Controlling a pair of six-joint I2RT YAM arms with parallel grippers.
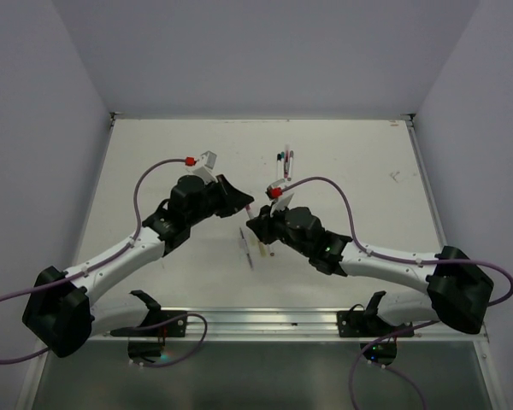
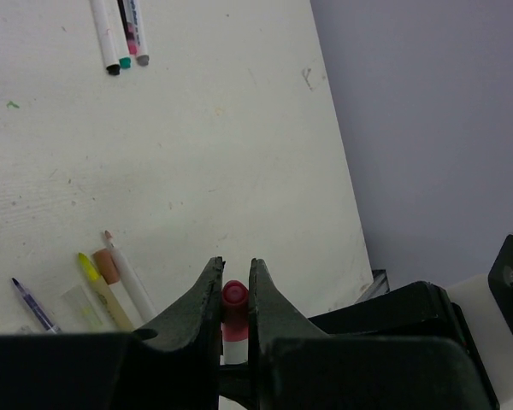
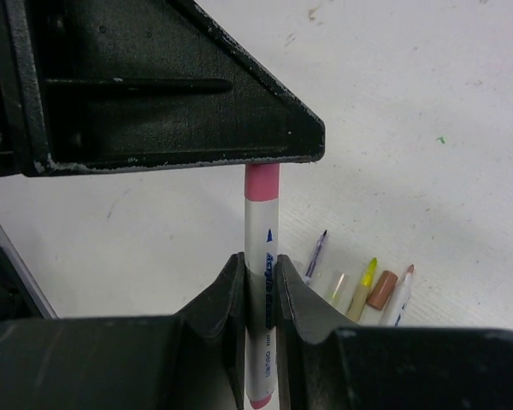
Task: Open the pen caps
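I'm clenching my left gripper [image 2: 235, 272] on the short pink plastic cap [image 2: 233, 295], right gripper [image 3: 258, 265] squeezing the slim white pen barrel [image 3: 261, 224], both hovering above the table [image 1: 359, 154]. Best bet: pulling straight apart along the barrel, not bending.

One pink-capped pen [image 2: 232, 301] in your left gripper [image 2: 235, 269]; four capped pens [image 2: 124, 34] far ahead of it; three uncapped pens [image 2: 92, 272], one brown cap [image 2: 105, 265] just left.

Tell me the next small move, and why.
The left gripper is shut on the pink cap, the right gripper on its white barrel, cap not yet off. So probably draw the two grippers apart along the barrel.
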